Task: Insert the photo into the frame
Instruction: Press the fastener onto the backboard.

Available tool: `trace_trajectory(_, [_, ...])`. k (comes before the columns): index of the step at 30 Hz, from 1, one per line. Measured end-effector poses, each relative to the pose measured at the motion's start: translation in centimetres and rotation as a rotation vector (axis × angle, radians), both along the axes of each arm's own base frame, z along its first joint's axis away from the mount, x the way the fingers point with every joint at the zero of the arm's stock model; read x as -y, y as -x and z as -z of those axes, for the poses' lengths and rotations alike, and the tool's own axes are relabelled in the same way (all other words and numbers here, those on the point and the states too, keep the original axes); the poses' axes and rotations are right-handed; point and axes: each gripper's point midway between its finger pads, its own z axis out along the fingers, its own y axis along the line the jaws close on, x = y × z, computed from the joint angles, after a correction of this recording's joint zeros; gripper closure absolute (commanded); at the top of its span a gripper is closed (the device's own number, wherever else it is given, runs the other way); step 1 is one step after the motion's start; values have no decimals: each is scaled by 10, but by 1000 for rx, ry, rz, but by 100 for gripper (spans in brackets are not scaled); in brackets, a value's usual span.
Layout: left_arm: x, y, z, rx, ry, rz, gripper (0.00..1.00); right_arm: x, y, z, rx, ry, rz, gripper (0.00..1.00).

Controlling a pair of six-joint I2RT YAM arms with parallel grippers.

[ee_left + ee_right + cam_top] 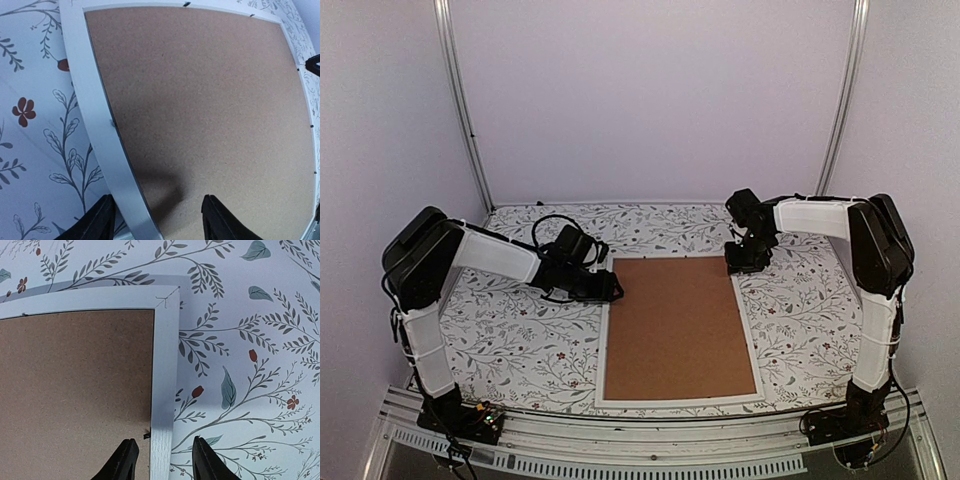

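Floral cloth [510, 340]; only overhead shows whole frame [675, 402].

Matt white frame [680, 400], rough brown backing [678, 325]

Floral-print table [520, 330]; white frame [680, 402] flat at centre, brown backing board [675, 325] inside.

The frame [675, 402] is a large, thin white rectangle lying flat and face down on the flower-patterned worktop [520, 340], just right of the middle, with its long sides running from the near edge toward the far edge. A plain brown backing board [678, 325] fills its opening. Small black tabs [146, 434] sit along the inner edge, and the far right corner [167, 297] shows a mitred joint.
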Motion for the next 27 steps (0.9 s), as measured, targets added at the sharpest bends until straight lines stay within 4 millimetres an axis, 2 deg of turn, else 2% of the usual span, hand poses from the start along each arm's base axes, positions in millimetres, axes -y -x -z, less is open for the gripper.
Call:
trace_trajectory(8, [0, 1, 0, -3, 2, -3, 37, 8, 0, 1, 3, 40, 9, 59])
trace_trajectory(15, [1, 1, 0, -2, 2, -3, 36, 9, 1, 4, -5, 47, 3, 59])
trace_trajectory(21, [1, 1, 0, -2, 2, -2, 36, 9, 2, 16, -27, 58, -2, 59])
trace_trajectory(27, [0, 1, 0, -2, 2, -2, 37, 8, 1, 15, -25, 56, -5, 59])
